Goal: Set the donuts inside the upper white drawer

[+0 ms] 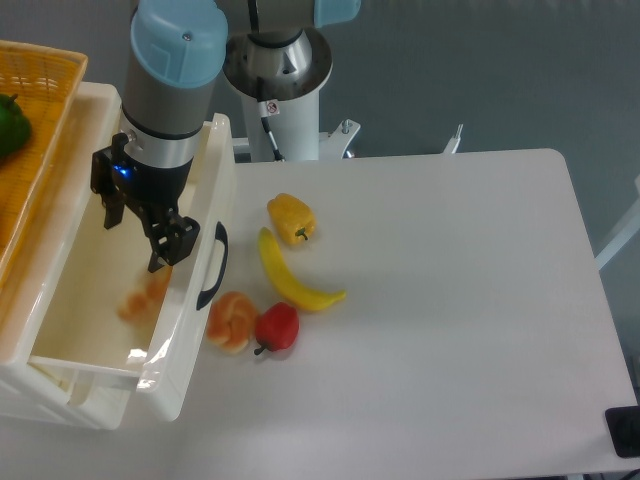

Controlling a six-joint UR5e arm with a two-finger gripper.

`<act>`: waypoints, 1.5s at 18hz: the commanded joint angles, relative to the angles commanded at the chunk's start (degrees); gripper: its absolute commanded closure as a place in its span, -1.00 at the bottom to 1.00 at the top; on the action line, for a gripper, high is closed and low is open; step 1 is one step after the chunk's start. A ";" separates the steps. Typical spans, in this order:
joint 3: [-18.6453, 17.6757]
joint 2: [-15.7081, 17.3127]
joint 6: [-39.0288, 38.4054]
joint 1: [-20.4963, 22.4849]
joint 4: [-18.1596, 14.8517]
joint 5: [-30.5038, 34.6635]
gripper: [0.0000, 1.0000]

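Claw (133,240) spread, empty, over upper white drawer (190,345). Donut (143,298), blurred, inside drawer at claw's 6 o'clock, apart from fingers.

Glossy white plastic drawer (190,330) — woven orange wicker basket (35,150) — smooth matt table (460,300).

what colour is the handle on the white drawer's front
Black: a curved handle on the white drawer, clearest in the fixed camera view.

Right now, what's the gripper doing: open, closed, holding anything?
Gripper: open and empty, fingers spread, above the upper white drawer. A blurred pale shape, probably the donut, is below it inside the drawer.
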 joint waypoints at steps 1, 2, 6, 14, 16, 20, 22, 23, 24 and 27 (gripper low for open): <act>0.00 -0.09 0.00 0.00 0.00 0.00 -1.00; 0.00 -0.09 0.00 0.00 0.00 0.00 -1.00; 0.17 0.17 0.09 0.17 0.00 1.75 -1.00; 1.23 0.70 2.01 8.25 1.05 2.72 -1.00; 1.40 0.79 3.86 11.32 1.32 2.72 -1.00; 2.55 0.70 5.36 17.47 1.41 2.81 -1.00; 2.72 0.53 6.32 20.81 1.49 2.99 -1.00; 2.72 0.00 8.68 21.96 1.67 3.42 -1.00; 2.72 -0.61 13.14 23.71 1.58 3.95 -1.00; 2.72 -4.30 25.54 26.80 1.41 8.33 -1.00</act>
